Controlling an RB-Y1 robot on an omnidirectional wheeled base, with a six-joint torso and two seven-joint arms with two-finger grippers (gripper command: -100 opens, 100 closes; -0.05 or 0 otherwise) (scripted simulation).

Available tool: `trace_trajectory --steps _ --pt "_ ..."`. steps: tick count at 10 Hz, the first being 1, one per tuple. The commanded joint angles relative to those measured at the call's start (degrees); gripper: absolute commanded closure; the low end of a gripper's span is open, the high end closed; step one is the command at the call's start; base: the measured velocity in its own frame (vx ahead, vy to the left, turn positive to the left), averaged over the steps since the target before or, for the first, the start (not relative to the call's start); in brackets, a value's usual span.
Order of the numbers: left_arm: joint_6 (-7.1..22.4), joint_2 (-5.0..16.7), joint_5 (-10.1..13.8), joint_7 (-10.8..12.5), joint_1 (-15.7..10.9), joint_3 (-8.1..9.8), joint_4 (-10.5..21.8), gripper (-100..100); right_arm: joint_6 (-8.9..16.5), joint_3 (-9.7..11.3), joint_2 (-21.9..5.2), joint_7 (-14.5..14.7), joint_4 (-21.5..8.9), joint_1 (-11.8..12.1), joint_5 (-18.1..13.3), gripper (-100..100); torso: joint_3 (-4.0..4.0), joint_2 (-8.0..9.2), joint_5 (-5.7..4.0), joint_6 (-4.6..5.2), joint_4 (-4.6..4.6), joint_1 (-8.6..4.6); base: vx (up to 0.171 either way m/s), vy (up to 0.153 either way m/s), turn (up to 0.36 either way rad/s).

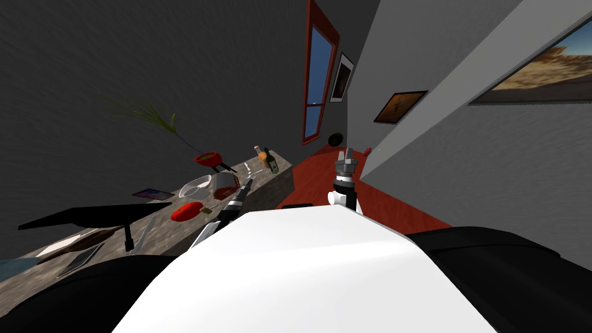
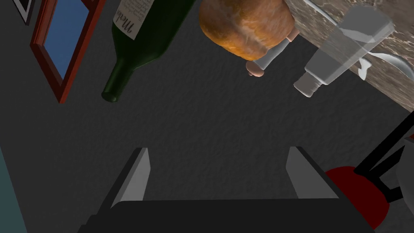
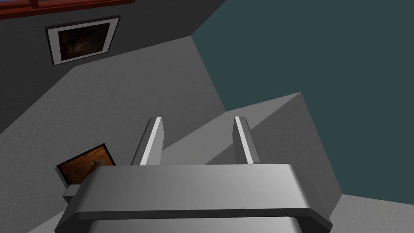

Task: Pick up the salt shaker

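Along the dark grey wall on the left runs a mottled stone bench (image 1: 167, 237), with a red-framed window (image 1: 319, 81) beyond its far end and a red floor (image 1: 370, 202) beside it. Near that far end stand a green bottle (image 2: 141, 36), a brown loaf (image 2: 246, 28) and the clear salt shaker (image 2: 343, 48), upright on the stone just beside the loaf. The left gripper (image 2: 218, 176) hovers short of them, its fingers spread wide with nothing between. The right gripper (image 3: 198, 139) is raised over the floor, its fingers parted and holding nothing.
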State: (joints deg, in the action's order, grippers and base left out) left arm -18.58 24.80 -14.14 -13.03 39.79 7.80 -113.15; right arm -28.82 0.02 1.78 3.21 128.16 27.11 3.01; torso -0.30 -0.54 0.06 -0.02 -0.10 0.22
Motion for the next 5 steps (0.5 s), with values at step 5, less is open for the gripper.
trace_trajectory --steps 5 --pt "2.9 4.3 -3.9 -3.7 -0.4 1.15 6.3 -100 0.0 0.0 0.0 0.0 0.0 0.0 0.0 0 0.03 0.04 -0.01 0.01 0.01 -0.04 0.08 0.001 -0.072"
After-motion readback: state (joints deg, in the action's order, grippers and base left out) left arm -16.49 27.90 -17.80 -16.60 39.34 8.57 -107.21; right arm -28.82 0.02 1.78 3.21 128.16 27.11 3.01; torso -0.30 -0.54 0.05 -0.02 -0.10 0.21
